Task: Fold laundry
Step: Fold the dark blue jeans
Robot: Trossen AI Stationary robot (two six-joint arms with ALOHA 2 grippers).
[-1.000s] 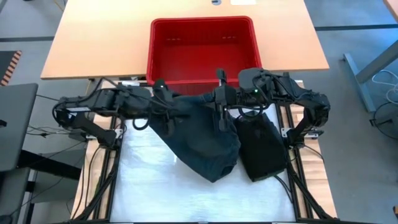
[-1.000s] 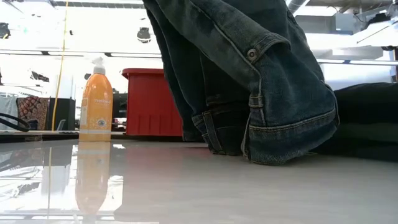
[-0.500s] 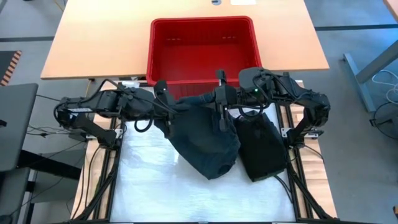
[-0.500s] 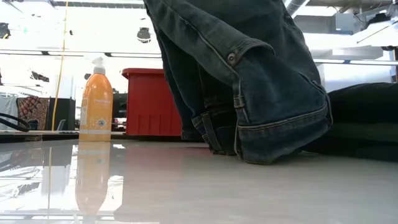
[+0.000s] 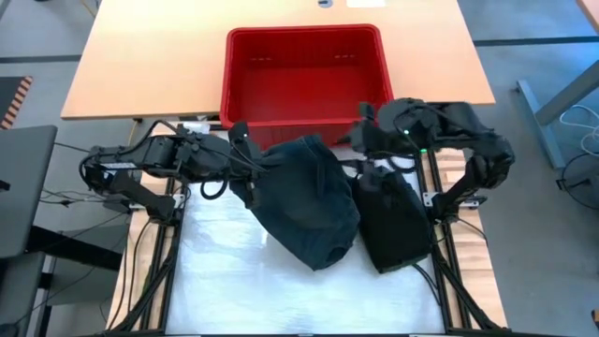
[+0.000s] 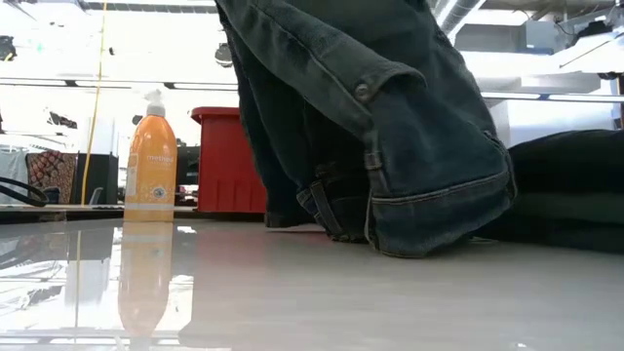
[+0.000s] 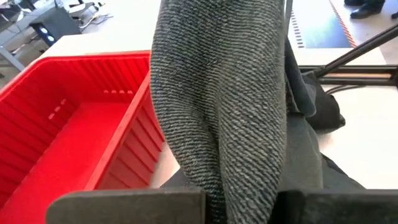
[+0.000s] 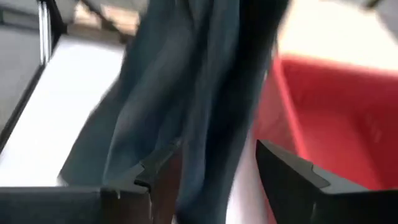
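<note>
Low view is showing the denim garment (image 6: 390,127) hanging, its hem just brushing the white table (image 6: 292,292). Farther back, the left gripper (image 7: 239,205) is clamping its upper edge, while the right gripper (image 8: 217,168), fingers apart, is sitting beside it. Beyond is lying the red basket (image 5: 304,70). The left arm alone is carrying the weight.

front: bare white table (image 5: 234,281) | middle: jeans (image 5: 304,201), black garment (image 5: 393,220) | rear: red basket (image 5: 304,75)
</note>
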